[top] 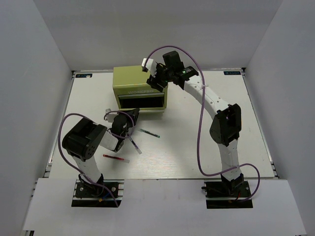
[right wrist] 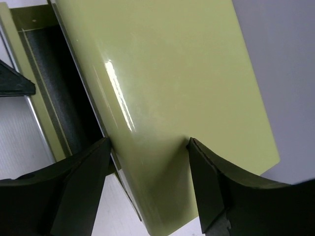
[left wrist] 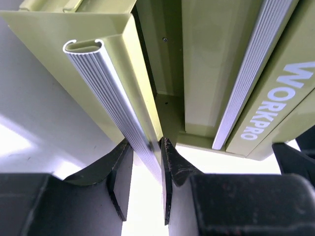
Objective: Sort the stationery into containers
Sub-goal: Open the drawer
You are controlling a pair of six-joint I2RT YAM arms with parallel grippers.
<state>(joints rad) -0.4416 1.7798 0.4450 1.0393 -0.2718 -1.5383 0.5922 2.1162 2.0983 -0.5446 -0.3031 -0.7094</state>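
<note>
Closest to the lens in the left wrist view, the black fingers (left wrist: 170, 169) of the left gripper (left wrist: 146, 147) are pinched narrow on the ribbed metal handle (left wrist: 110, 93) of one drawer (top: 142, 102) of the green chest (top: 133, 81), which drawer I cannot tell. That drawer stands partly out. The pull should run straight back along the drawer's slide, level, with the pinch kept square on the rail so it does not twist free, and it should stop before the drawer leaves the chest. The right gripper (right wrist: 147, 142) hangs wide over the chest's smooth top near its front right corner, holding nothing. Pressing down there would stop the chest sliding toward the pull. Behind the pinch the left arm is folded tight, elbow raised, forearm reaching toward the chest front. The right arm stretches long across the table (top: 197, 147), wrist turned left. A red pen (top: 115, 157) and two thin pens (top: 147, 132) lie loose on the table just beside the left arm, so its elbow should keep from sweeping them.
</note>
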